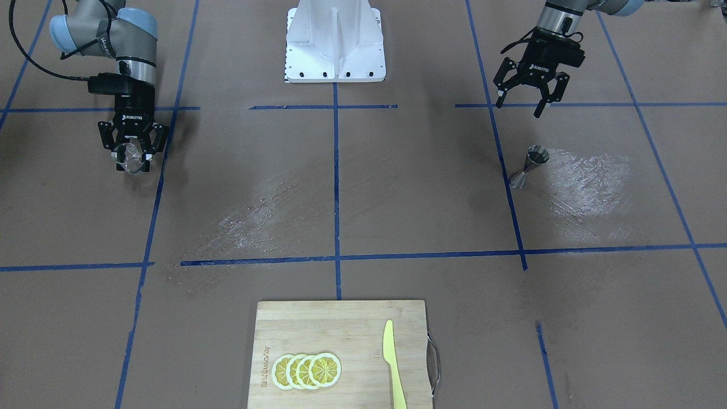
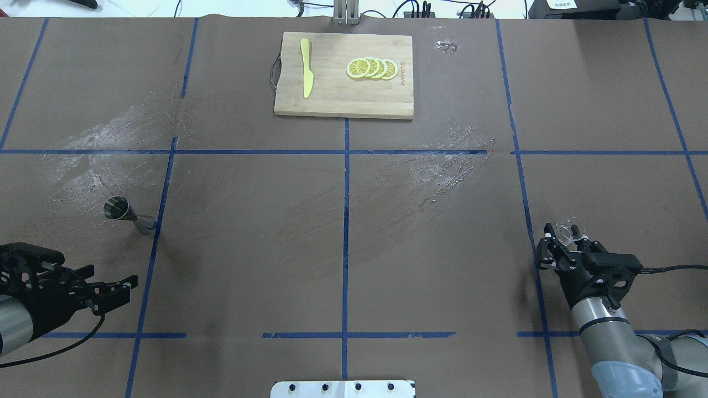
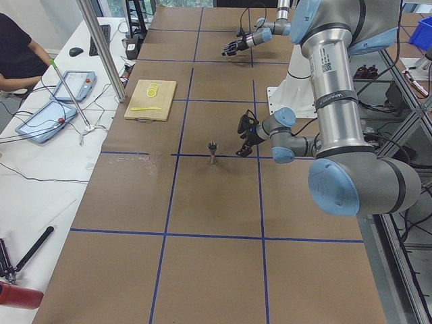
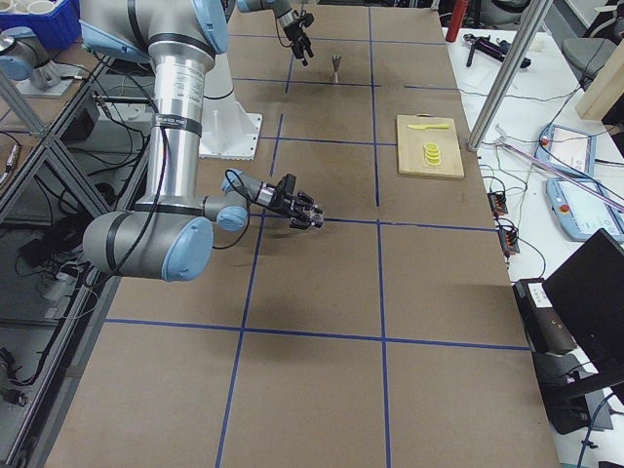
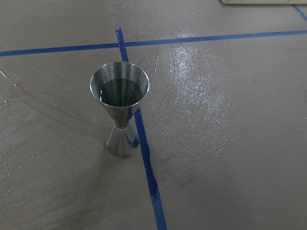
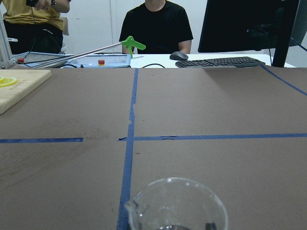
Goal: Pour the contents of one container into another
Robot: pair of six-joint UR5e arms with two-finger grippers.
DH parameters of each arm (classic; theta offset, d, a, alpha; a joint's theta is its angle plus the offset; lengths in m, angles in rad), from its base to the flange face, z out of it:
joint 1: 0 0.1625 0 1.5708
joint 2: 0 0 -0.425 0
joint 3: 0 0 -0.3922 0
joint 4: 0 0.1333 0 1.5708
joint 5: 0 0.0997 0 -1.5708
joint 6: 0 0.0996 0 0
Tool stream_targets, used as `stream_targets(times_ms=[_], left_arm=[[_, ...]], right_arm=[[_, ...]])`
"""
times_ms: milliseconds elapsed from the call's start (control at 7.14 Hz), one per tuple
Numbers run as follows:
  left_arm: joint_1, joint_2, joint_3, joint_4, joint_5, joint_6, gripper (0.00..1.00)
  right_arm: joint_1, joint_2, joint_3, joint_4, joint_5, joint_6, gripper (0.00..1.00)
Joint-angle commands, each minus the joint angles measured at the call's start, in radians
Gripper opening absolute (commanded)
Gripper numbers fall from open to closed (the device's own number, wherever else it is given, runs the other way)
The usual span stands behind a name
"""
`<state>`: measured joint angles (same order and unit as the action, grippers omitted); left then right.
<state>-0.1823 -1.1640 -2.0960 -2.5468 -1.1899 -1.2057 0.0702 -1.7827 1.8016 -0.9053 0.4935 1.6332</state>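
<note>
In right pincer (image 1: 132, 165): clear glass cup (image 1: 131, 154), clamped between both fingers, pouring lip showing in wrist view. 
With left pincer (image 1: 518, 108) spread wide, holding nothing, above tabletop (image 1: 397, 199). 
Ahead of left pincer, beyond fingertips and apart: steel jigger (image 1: 529, 166), upright, foot at edge of blue tape line (image 1: 507, 187), liquid in upper cone. 
Beside jigger: wet smears (image 1: 590, 182). 
Well apart from both pincers: cutting board (image 1: 352, 324) with lemon slices (image 1: 307, 370) and yellow knife (image 1: 392, 363).

Open tabletop (image 1: 397, 187) across the middle, jigger (image 1: 528, 166) upright near left tool (image 1: 518, 111), cutting board (image 1: 352, 329) well apart at operators' edge
</note>
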Motion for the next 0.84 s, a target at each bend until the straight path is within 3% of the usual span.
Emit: stream_targets(times_ms=[0, 420, 700], left_arm=[[0.001, 0.000, -0.001, 0.000, 0.000, 0.000, 1.00], [0.001, 0.000, -0.001, 0.000, 0.001, 0.000, 1.00], [0.001, 0.000, -0.001, 0.000, 0.001, 0.000, 1.00]], right_arm=[[-0.012, 0.018, -0.025, 0.000, -0.013, 0.000, 0.00], [-0.012, 0.043, -0.044, 0.000, -0.012, 0.000, 0.10], [-0.010, 0.042, -0.044, 0.000, -0.013, 0.002, 0.42]])
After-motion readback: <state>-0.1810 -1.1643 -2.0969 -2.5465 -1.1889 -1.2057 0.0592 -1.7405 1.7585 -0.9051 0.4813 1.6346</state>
